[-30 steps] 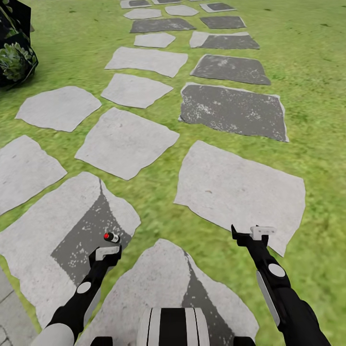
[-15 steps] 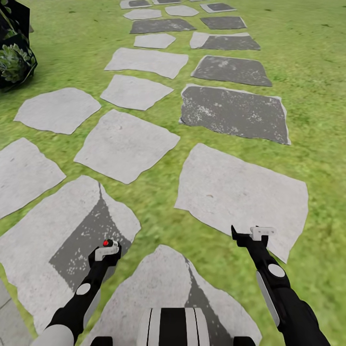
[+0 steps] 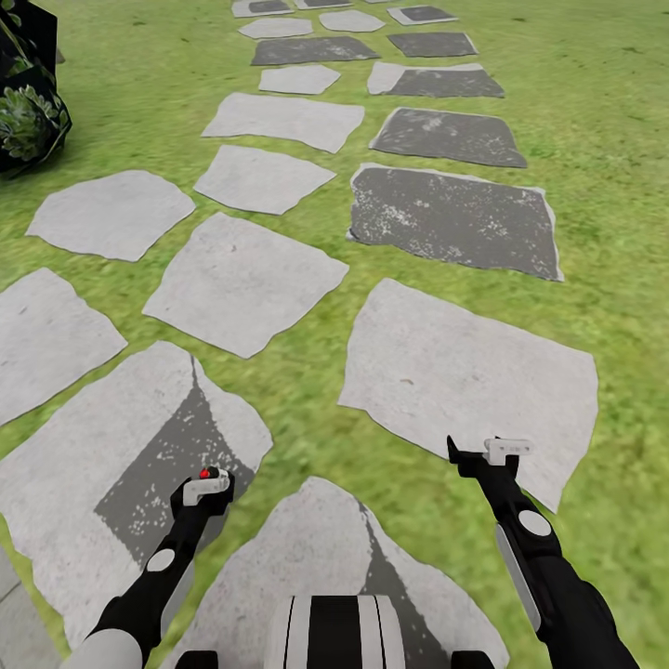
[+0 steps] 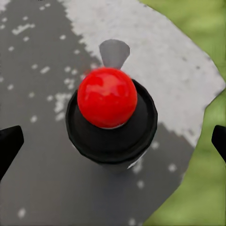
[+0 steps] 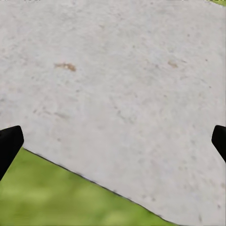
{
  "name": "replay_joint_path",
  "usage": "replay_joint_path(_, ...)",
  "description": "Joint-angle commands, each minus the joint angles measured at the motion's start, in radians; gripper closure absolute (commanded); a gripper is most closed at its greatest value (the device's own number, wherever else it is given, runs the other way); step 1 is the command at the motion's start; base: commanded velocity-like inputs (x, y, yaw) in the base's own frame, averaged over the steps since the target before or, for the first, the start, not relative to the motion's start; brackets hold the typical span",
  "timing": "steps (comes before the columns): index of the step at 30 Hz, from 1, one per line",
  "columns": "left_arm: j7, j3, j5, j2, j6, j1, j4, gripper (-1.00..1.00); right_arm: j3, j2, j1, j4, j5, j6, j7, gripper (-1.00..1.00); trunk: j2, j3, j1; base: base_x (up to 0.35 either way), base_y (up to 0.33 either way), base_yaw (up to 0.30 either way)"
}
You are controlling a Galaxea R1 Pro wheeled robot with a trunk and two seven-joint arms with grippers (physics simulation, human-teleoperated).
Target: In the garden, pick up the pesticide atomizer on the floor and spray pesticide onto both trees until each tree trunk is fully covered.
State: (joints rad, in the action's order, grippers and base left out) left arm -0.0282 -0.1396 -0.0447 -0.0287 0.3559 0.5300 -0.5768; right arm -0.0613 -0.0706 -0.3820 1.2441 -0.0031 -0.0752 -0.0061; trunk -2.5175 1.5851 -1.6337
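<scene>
The pesticide atomizer [image 4: 109, 113] is a small dark bottle with a glossy red ball on top and a pale grey spout. It stands on a grey paving stone [image 3: 84, 465], on the stone's dark patch. In the left wrist view my left gripper [image 4: 113, 141] is open, with one black fingertip on either side of the bottle and a gap to each. In the head view the bottle's red top [image 3: 204, 474] peeks out just above the left gripper [image 3: 204, 491]. My right gripper [image 3: 478, 452] hangs open and empty over the edge of another pale stone [image 5: 122, 94]. The two trees are out of view.
A path of pale and dark stepping stones [image 3: 246, 279] runs ahead across the green grass [image 3: 307, 381]. A dark-leaved plant [image 3: 28, 102] stands at the far left. Open lawn [image 3: 613, 139] lies to the right.
The whole picture has slid slightly toward me, so the camera moved forward. The bottle, a little ahead of the left gripper a second ago, now sits right at it.
</scene>
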Motion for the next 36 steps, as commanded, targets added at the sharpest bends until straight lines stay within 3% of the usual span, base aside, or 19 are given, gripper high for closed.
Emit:
replay_joint_path(1,0.0,0.0,0.0,0.0,0.0,0.0,0.0,-1.0,0.0,0.0,0.0,0.0,0.0,0.0,0.0,-1.0,0.0,0.0,0.0,0.032,0.012,0.0)
replay_joint_path(36,0.001,-0.002,0.0,0.0,0.001,-0.002,0.002,-1.0,0.0,0.0,0.0,0.0,0.0,0.0,0.0,-1.0,0.0,-0.013,0.0,0.016,0.001,0.0)
